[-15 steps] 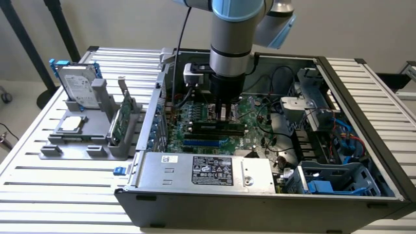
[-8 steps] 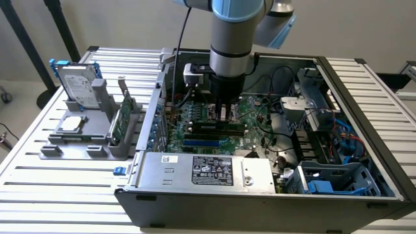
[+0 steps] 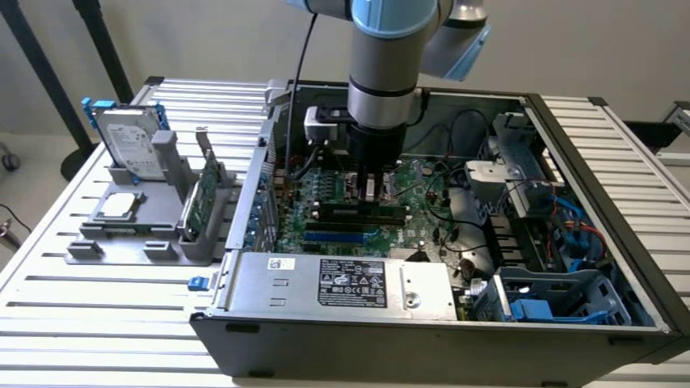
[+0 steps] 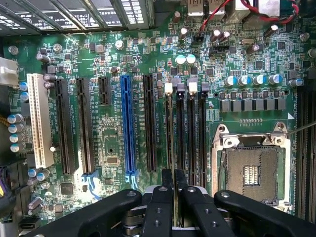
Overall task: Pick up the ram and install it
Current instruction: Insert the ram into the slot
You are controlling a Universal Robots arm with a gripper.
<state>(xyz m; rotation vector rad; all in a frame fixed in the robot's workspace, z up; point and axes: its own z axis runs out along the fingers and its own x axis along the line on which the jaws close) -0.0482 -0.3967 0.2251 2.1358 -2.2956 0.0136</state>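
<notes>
My gripper reaches down inside the open computer case, just over the motherboard. Its fingers are shut on the ram, a long dark-and-green stick lying level under the fingers. In the wrist view the ram appears edge-on as a thin strip between the fingertips. It lines up with the memory slots, over the one nearest the long black slot. I cannot tell whether the ram touches the slot.
An empty CPU socket lies beside the memory slots, with blue and black expansion slots on the other side. A power supply fills the case front. At the exterior view's left, a grey stand holds a hard drive and a green card.
</notes>
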